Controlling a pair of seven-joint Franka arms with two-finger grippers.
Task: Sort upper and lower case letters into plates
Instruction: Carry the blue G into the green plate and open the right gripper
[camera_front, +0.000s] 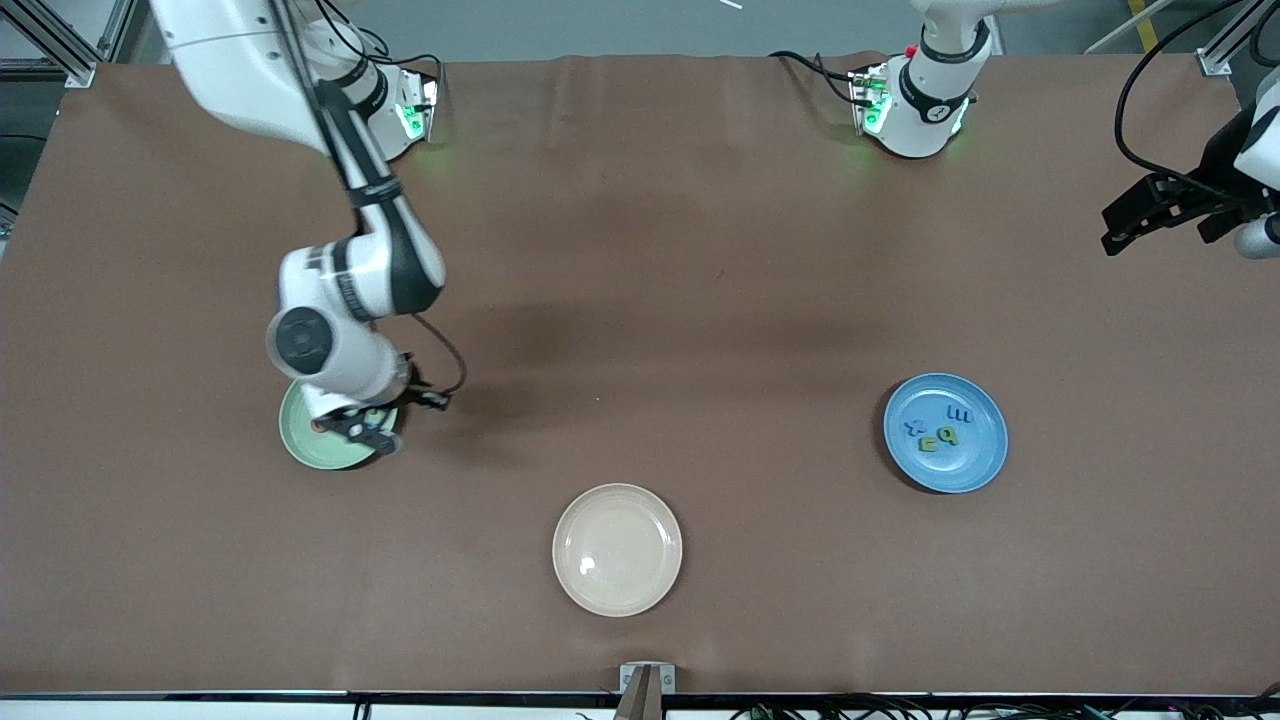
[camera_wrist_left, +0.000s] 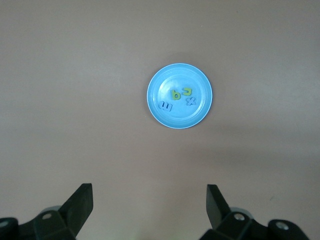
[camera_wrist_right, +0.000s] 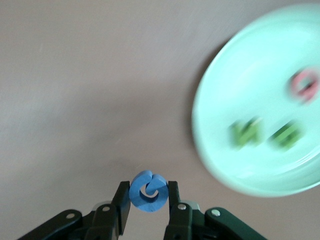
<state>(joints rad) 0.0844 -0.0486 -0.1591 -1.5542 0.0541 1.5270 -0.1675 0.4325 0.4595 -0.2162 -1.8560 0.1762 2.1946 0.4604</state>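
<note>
The right gripper (camera_wrist_right: 148, 192) is closed on a blue letter (camera_wrist_right: 148, 191), pinched between its two fingers (camera_wrist_right: 122, 200) with a dark finger pad against each side. In the front view this gripper (camera_front: 368, 428) hangs over the edge of the mint green plate (camera_front: 305, 450), at the right arm's end of the table. The mint green plate (camera_wrist_right: 235, 115) holds two green letters (camera_wrist_right: 246, 132) lying side by side and one pink letter (camera_wrist_right: 304, 85) nearer its middle.

The left gripper (camera_wrist_left: 150, 205) waits with its fingers spread wide and nothing between them, raised at the left arm's end of the table (camera_front: 640, 250). Well apart from it lies the blue plate (camera_front: 985, 460), holding four letters (camera_front: 940, 430): two yellow-green and two blue, clustered near its middle.

The cream-beige plate (camera_front: 617, 549) lies between the two coloured plates, nearer the front camera, with nothing in it.
</note>
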